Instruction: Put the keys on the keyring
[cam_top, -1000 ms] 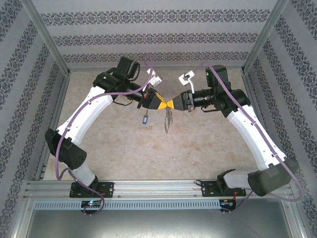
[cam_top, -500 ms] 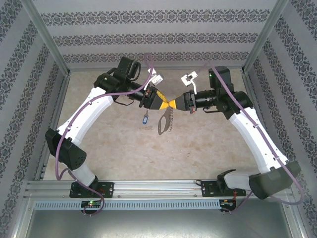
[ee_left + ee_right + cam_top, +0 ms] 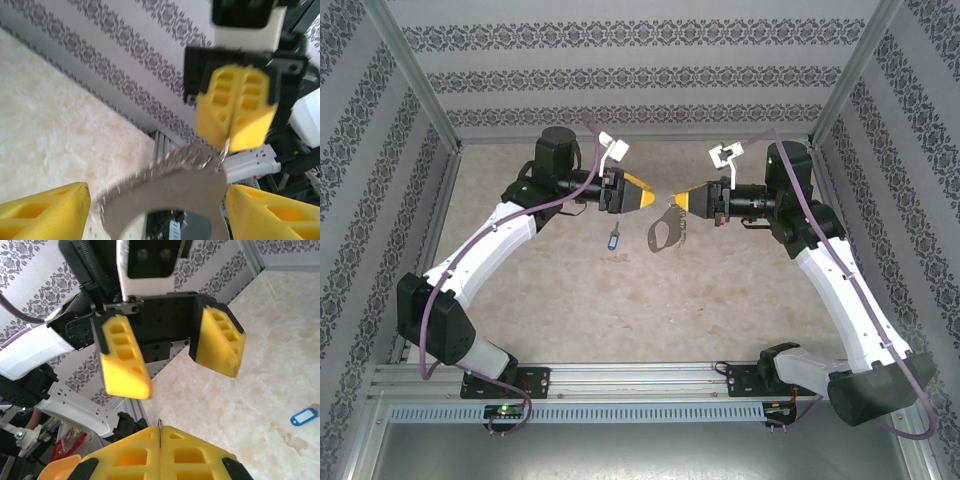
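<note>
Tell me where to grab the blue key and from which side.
Grip the key by its blue head, pinching across the head's narrow width and coming straight down from above. It seems to lie flat on the table, so the top is the open side. The head is its broadest part, and the shaft looks too thin. The open left end effector is nearest.
</note>
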Controlling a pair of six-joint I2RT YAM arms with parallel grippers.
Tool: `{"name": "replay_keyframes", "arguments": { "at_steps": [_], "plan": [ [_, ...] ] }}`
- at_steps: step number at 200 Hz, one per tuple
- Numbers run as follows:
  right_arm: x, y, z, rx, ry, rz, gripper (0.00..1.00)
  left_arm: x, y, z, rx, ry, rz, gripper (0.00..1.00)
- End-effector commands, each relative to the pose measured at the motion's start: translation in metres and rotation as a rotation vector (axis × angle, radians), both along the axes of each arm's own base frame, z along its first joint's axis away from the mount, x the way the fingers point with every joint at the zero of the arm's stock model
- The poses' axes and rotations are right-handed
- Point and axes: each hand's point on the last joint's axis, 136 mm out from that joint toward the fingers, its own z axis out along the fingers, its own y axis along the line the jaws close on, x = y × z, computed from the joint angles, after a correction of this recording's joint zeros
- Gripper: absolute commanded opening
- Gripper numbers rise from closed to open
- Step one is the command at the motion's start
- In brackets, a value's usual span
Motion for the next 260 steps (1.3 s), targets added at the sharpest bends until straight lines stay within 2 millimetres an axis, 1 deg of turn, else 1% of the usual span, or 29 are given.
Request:
{"name": "replay_keyframes", "arguments": {
  "at_steps": [1,10,33,46,63,94,112,136,149,192,217,240,260],
  "plan": [
    [0.009,-0.003,0.029,0.086,-0.097,-0.056,0.00,-0.002,0.002,0.048,-0.138,-0.114,0.004,0.69],
    [0.012,-0.004,0.036,0.122,-0.110,-0.076,0.00,-0.003,0.002,0.053,-0.168,-0.119,-0.002,0.67],
    [0.023,-0.006,0.047,0.192,-0.127,-0.131,0.00,-0.002,0.002,0.068,-0.243,-0.127,-0.019,0.64],
    [0.026,-0.008,0.052,0.224,-0.138,-0.152,0.00,-0.002,0.001,0.071,-0.262,-0.121,-0.026,0.63],
    [0.029,-0.009,0.056,0.252,-0.148,-0.170,0.00,0.000,0.000,0.070,-0.264,-0.117,-0.029,0.61],
    [0.029,-0.007,0.056,0.262,-0.155,-0.175,0.00,0.006,-0.003,0.063,-0.232,-0.116,-0.013,0.59],
    [0.030,-0.007,0.058,0.279,-0.161,-0.185,0.00,0.013,-0.004,0.057,-0.202,-0.118,0.015,0.55],
    [0.032,-0.005,0.060,0.303,-0.162,-0.186,0.00,0.019,-0.005,0.057,-0.200,-0.134,0.041,0.52],
    [0.032,-0.003,0.058,0.308,-0.156,-0.186,0.00,0.021,-0.008,0.057,-0.203,-0.137,0.040,0.51],
    [0.037,-0.002,0.055,0.339,-0.156,-0.206,0.00,0.020,-0.022,0.061,-0.227,-0.136,0.015,0.47],
    [0.040,-0.004,0.052,0.348,-0.157,-0.229,0.00,0.020,-0.027,0.062,-0.240,-0.132,0.005,0.38],
    [0.043,-0.004,0.052,0.361,-0.153,-0.234,0.00,0.020,-0.029,0.062,-0.238,-0.128,-0.002,0.33],
    [0.045,-0.002,0.049,0.361,-0.147,-0.232,0.00,0.019,-0.031,0.062,-0.238,-0.131,-0.010,0.31]
  ]
}}
